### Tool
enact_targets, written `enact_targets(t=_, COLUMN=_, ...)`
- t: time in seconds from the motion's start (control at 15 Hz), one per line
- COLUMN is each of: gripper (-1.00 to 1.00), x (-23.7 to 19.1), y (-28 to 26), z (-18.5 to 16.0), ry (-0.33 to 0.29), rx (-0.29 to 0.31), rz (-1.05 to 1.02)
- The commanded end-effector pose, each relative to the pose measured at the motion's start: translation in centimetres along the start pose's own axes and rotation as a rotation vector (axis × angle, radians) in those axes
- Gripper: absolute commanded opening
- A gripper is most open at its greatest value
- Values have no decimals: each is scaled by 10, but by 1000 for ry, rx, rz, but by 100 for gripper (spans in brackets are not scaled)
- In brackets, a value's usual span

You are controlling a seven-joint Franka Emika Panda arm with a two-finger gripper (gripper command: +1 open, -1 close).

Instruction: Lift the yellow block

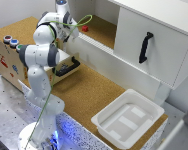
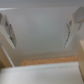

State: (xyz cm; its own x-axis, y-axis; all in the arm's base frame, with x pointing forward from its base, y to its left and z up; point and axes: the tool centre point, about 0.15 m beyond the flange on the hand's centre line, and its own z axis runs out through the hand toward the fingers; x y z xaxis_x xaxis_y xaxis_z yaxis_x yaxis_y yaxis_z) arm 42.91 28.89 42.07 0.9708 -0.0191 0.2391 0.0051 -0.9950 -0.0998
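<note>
From my remote seat, nearest to me in the exterior view sits a white tray (image 1: 128, 119) on the cork bench (image 1: 89, 90), well apart from the pincer (image 1: 69, 36). Farther back, the arm (image 1: 44, 45) reaches over the open drawer. In the wrist view the pincer (image 2: 42, 30) is spread wide, its fingers (image 2: 73, 27) holding nothing. A small red block (image 1: 85, 29) lies on the shelf beyond the pincer. I cannot make out the yellow block anywhere.
</note>
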Motion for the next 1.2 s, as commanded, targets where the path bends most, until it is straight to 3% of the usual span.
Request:
enact_targets(t=0.0, gripper=100, x=-67, y=-3, z=32, ry=-2, rx=39, rz=-45)
enact_targets(t=0.53, gripper=100, x=-116, y=-17, z=82, ry=-146, rx=-2, rz=-47)
enact_targets(t=1.13, gripper=100, x=-151, y=-15, z=80, ry=-184, rx=4, rz=-17)
